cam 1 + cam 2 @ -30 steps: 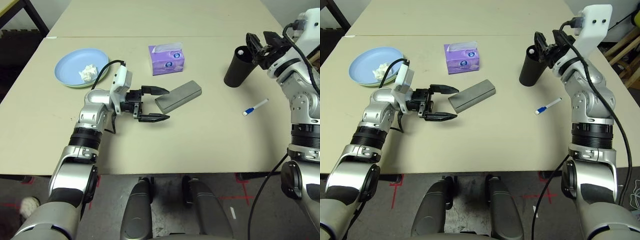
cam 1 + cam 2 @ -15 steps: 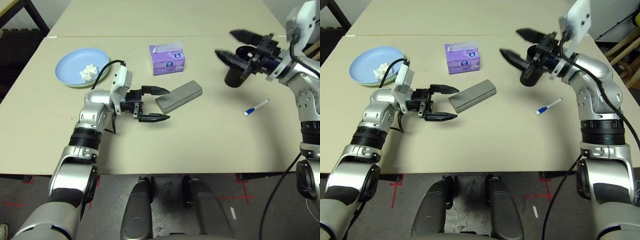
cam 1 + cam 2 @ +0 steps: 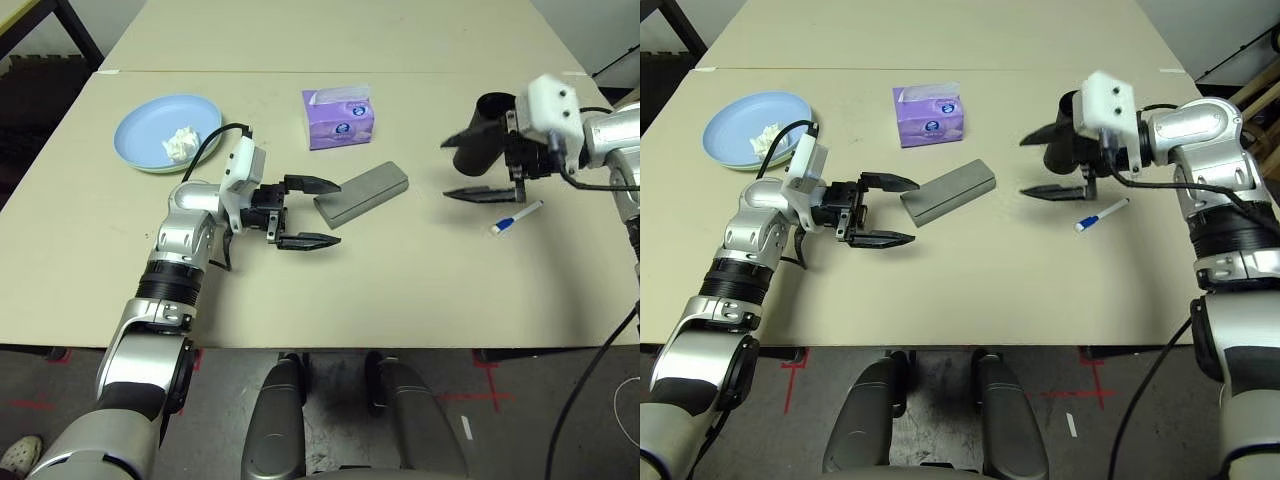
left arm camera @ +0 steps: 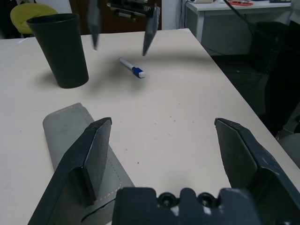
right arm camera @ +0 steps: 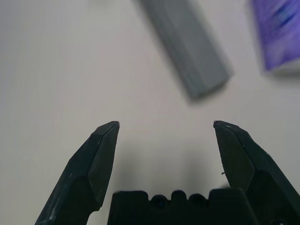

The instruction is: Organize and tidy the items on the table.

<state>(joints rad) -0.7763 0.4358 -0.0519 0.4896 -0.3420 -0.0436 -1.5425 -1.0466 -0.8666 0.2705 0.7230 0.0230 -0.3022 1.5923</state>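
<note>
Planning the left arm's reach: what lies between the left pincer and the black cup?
The grey glasses case lies between the left pincer and the black cup, then bare tabletop. The left eye view shows it.

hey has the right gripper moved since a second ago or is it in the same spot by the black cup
Yes. The right gripper was beside the black cup near its rim; it has swung round and now points toward the grey glasses case, open, in front of the cup.
</note>
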